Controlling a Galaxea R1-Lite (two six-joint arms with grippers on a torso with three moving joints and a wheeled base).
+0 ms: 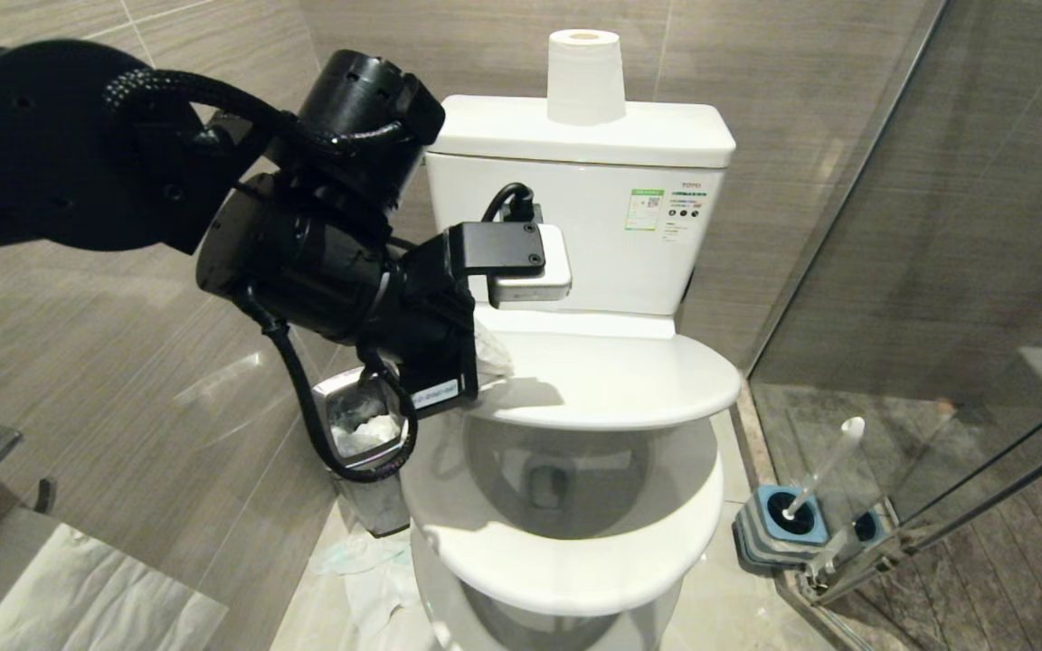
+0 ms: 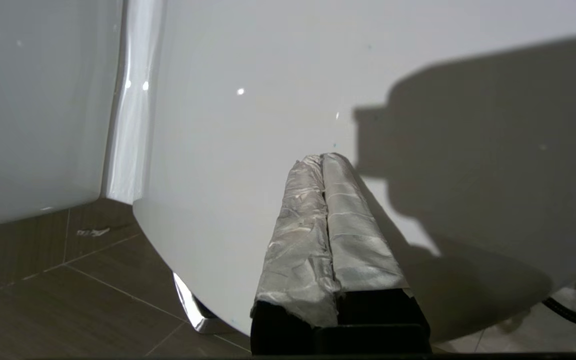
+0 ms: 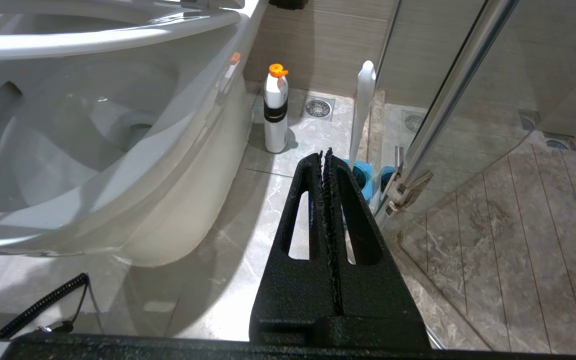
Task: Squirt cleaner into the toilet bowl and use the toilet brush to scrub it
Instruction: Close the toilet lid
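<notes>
The white toilet bowl (image 1: pixel 539 479) stands in the middle, its lid (image 1: pixel 611 380) half raised above the seat (image 1: pixel 566 551). My left gripper (image 1: pixel 492 354) is shut and empty, its tape-wrapped fingers (image 2: pixel 348 225) lying against the lid's glossy left side. The toilet brush (image 1: pixel 827 466) stands tilted in its blue-topped holder (image 1: pixel 788 524) on the floor to the right of the toilet. My right gripper (image 3: pixel 325 155) is shut and empty, low beside the bowl (image 3: pixel 68 130). Beyond it are the brush (image 3: pixel 364 110) and a white cleaner bottle (image 3: pixel 275 110) with an orange cap.
A paper roll (image 1: pixel 584 77) sits on the tank (image 1: pixel 575 136). A steel waste bin (image 1: pixel 363 443) with crumpled paper stands left of the toilet, with tissue (image 1: pixel 367 570) on the floor. A glass shower door (image 1: pixel 937 271) closes off the right side behind the brush holder.
</notes>
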